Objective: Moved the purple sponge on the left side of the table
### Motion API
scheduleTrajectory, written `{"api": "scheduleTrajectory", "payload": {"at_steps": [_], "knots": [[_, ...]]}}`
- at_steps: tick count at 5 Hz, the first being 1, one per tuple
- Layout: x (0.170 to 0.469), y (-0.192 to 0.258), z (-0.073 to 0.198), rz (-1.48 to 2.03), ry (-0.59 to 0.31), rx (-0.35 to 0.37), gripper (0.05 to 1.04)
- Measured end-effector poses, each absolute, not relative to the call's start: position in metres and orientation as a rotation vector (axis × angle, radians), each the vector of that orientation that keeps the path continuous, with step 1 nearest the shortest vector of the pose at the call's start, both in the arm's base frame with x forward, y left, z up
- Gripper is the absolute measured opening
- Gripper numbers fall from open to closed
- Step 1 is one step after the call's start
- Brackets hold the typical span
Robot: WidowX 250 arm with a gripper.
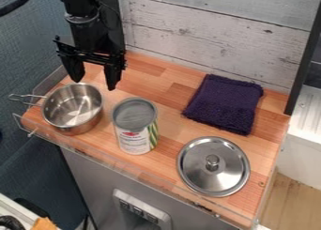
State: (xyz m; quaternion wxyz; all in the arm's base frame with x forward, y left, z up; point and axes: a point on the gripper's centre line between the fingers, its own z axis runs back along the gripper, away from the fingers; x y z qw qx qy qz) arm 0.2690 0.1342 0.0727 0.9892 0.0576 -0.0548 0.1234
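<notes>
Whitewashed planks (213,27) are set behind a wooden table (166,126), whose near edge is lined by a clear guard (113,160), presumably so that things are kept from sliding off. At the far right, the purple cloth (224,103), apparently what is meant by the sponge, is laid flat in folds, by which a thick edge is offered for pinching. The gripper (94,83) is held over the far left, just beyond the metal pot (70,107); its fingers are spread wide, with nothing gripped between them. By that height, the pot's rim is probably meant to be avoided. The can (134,121) is stood upright between pot and lid (213,175), the latter being laid knob up at the near right. The cloth is judged still to be fetched: it should be pinched from above, lifted past the can and lowered leftward, where its soft, drooping ends could be snagged on the pot.
</notes>
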Motion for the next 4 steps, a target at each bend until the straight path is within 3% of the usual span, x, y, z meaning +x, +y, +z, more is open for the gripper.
{"api": "scheduleTrajectory", "payload": {"at_steps": [1,3,4], "knots": [[0.268,0.129,0.065,0.242,-0.082,0.102,1.000],[0.329,0.024,0.080,-0.060,-0.154,0.077,1.000],[0.348,-0.007,0.065,-0.087,-0.145,0.052,1.000]]}}
